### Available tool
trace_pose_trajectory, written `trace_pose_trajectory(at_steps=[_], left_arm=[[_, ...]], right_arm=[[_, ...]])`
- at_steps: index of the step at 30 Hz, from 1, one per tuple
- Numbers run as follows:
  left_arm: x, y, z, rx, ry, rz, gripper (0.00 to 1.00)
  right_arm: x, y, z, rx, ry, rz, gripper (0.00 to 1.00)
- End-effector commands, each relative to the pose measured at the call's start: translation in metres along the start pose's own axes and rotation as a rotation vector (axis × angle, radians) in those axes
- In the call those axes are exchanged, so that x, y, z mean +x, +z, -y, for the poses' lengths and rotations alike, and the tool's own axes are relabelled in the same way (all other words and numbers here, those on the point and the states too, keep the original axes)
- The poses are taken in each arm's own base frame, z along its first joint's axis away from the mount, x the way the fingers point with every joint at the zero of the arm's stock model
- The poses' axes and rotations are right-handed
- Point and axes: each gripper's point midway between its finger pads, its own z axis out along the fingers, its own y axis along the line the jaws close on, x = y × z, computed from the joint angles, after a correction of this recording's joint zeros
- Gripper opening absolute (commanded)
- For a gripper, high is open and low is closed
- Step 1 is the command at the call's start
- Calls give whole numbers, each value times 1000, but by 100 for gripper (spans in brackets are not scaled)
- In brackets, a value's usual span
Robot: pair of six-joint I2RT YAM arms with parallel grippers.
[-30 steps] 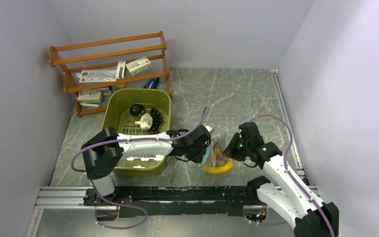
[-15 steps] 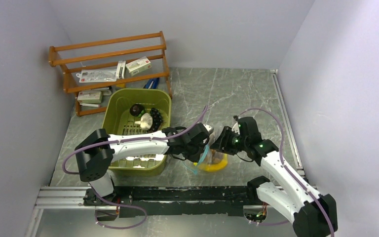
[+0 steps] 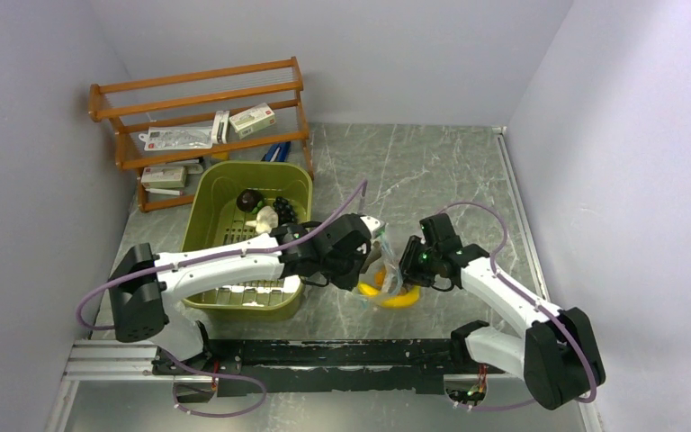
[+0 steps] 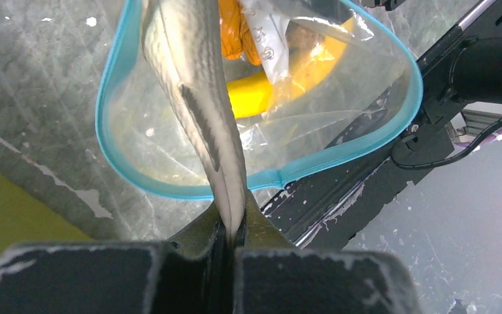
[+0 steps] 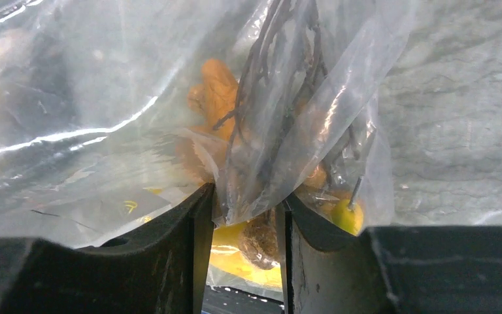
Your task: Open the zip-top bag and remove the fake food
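Fish (image 4: 196,98) was pinched tight in our left claw (image 4: 232,229) at the open bag (image 4: 340,111) mouth, right claw (image 5: 245,216) part open at its 3 o'clock side; banana (image 4: 261,95) left inside.

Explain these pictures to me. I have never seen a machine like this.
Two white robot arms, the left arm and the right arm, stand at the near edge of a grey marbled table. One picture looks down from above; the others come from a camera on each wrist. On the table stand an olive-green plastic basket and an orange wooden rack. Between the arms is an open, clear crinkly zip-top bag with a teal rim. The left pincer pinches a grey toy fish at its mouth; the right pincer is part open around a fold of its plastic. A yellow toy banana lies inside.
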Motion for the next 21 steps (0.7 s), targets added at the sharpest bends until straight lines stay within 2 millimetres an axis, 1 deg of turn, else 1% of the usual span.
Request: trace_pose_trajectory(at_steps=[1, 4, 8, 10, 13, 18, 20, 21], left_arm=[[-7, -16, -5, -19, 35, 34, 7], [-1, -16, -4, -3, 60, -1, 7], [8, -23, 13, 102, 144, -72, 7], [8, -30, 13, 103, 185, -99, 7], [9, -45, 7, 73, 235, -145, 7], [9, -65, 5, 75, 276, -171, 7], [7, -75, 9, 87, 276, -171, 7], [2, -80, 16, 119, 275, -159, 7]], right_arm=[[1, -3, 18, 73, 24, 45, 38], [3, -5, 18, 62, 41, 52, 38], [10, -5, 18, 45, 58, 42, 38], [12, -5, 18, 42, 62, 36, 38], [13, -5, 18, 40, 64, 32, 38], [8, -7, 16, 44, 56, 37, 38], [7, -7, 17, 55, 53, 37, 38], [7, -8, 17, 56, 53, 37, 38]])
